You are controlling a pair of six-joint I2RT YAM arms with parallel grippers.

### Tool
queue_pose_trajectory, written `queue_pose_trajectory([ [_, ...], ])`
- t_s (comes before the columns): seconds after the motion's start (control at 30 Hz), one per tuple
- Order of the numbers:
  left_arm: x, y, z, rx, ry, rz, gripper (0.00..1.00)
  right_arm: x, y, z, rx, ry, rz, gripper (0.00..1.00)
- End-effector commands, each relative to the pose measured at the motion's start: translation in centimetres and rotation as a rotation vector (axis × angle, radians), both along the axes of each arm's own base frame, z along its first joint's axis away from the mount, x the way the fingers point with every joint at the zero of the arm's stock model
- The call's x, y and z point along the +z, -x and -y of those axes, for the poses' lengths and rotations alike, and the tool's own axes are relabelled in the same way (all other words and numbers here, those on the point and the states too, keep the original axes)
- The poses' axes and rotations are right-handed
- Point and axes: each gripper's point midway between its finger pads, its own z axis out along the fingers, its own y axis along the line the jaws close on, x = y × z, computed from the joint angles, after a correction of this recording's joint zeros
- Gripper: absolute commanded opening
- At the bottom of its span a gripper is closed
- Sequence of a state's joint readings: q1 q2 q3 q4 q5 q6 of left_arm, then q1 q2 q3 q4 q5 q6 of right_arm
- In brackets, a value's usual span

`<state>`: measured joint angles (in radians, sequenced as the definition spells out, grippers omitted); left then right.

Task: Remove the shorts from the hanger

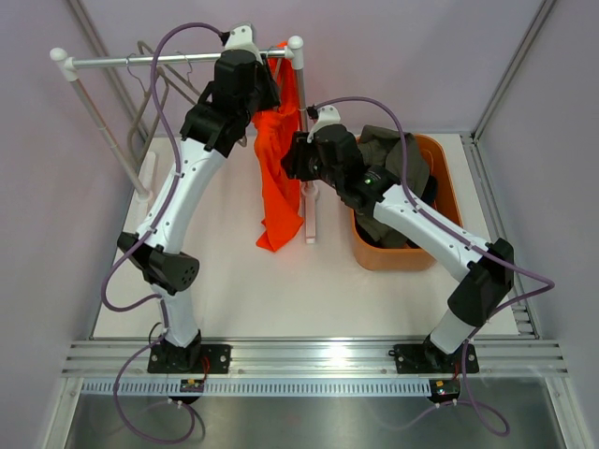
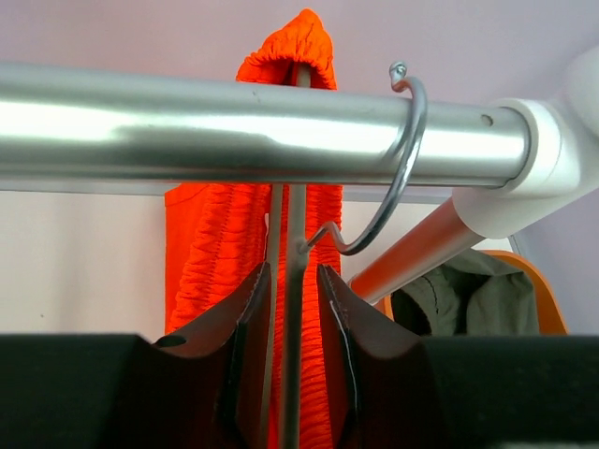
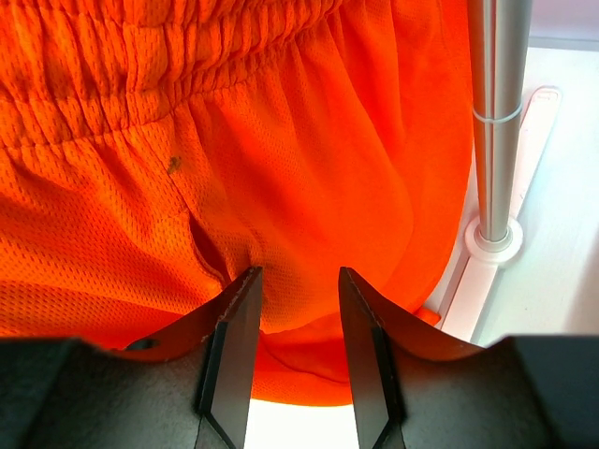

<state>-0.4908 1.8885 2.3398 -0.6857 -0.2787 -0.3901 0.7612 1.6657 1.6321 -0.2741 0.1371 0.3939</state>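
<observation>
The bright orange shorts (image 1: 279, 178) hang from a wire hanger at the right end of the rack's rail (image 1: 178, 61). In the left wrist view the hanger's hook (image 2: 402, 168) sits over the rail (image 2: 187, 131). My left gripper (image 2: 292, 271) is open, its jaws on either side of the hanger's wire neck with a small gap. My right gripper (image 3: 299, 276) is open in front of the lower part of the orange shorts (image 3: 281, 140). The olive-grey shorts (image 1: 388, 150) lie in the orange bin (image 1: 393, 257) beside some darker cloth. The navy shorts are not clearly seen.
The rack's right post (image 3: 496, 122) stands on a white foot (image 3: 491, 238) below my right gripper. Empty wire hangers (image 1: 154, 84) hang at the rail's left end. The bin stands right of the rack under my right arm.
</observation>
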Motion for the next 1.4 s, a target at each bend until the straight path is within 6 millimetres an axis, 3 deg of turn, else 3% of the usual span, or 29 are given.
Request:
queue_pose_trajectory([
  [0.0,2.1,-0.4,-0.8,0.033,-0.005,0.072,0.29,2.6,0.0,-0.4,-0.007,-0.05,0.052,0.47],
  [0.27,2.0,-0.8,-0.8,0.033,-0.03,0.082,0.27,2.8,-0.1,-0.1,-0.014,-0.04,0.062,0.47],
  [0.7,-0.8,-1.0,-0.1,0.03,-0.046,0.057,0.22,2.7,0.0,0.0,-0.015,-0.03,0.061,0.47],
  [0.8,-0.2,-1.0,-0.2,0.051,-0.04,0.09,0.15,2.6,-0.1,0.1,-0.016,-0.026,0.062,0.47],
  [0.83,0.0,-0.9,-0.3,0.06,-0.039,0.098,0.03,2.4,-0.1,0.1,-0.017,-0.021,0.06,0.47],
  [0.87,0.2,-0.9,-0.3,0.064,-0.041,0.103,0.0,2.5,0.0,0.1,-0.015,-0.02,0.06,0.47],
  [1.0,1.8,-0.1,-0.8,0.072,-0.056,0.166,0.0,2.1,-0.1,0.2,-0.017,-0.013,0.056,0.47],
  [1.03,3.3,0.6,-1.1,0.077,-0.043,0.203,0.0,2.1,0.0,0.2,-0.016,-0.012,0.055,0.47],
  [1.13,5.3,1.7,-1.9,0.08,-0.058,0.244,0.0,2.0,0.0,0.4,-0.024,-0.005,0.06,0.47],
  [1.17,7.1,2.6,-2.5,0.084,-0.048,0.278,0.0,2.1,0.0,0.5,-0.024,-0.006,0.063,0.47],
  [1.23,8.0,3.5,-3.2,0.079,-0.079,0.276,0.0,2.2,0.1,0.7,-0.025,-0.004,0.065,0.47],
  [1.27,10.1,4.3,-3.7,0.082,-0.07,0.305,0.0,2.3,0.1,0.8,-0.027,-0.002,0.069,0.47],
  [1.37,10.6,5.7,-4.3,0.06,-0.112,0.272,0.0,2.8,0.3,1.2,-0.034,0.006,0.081,0.47],
])
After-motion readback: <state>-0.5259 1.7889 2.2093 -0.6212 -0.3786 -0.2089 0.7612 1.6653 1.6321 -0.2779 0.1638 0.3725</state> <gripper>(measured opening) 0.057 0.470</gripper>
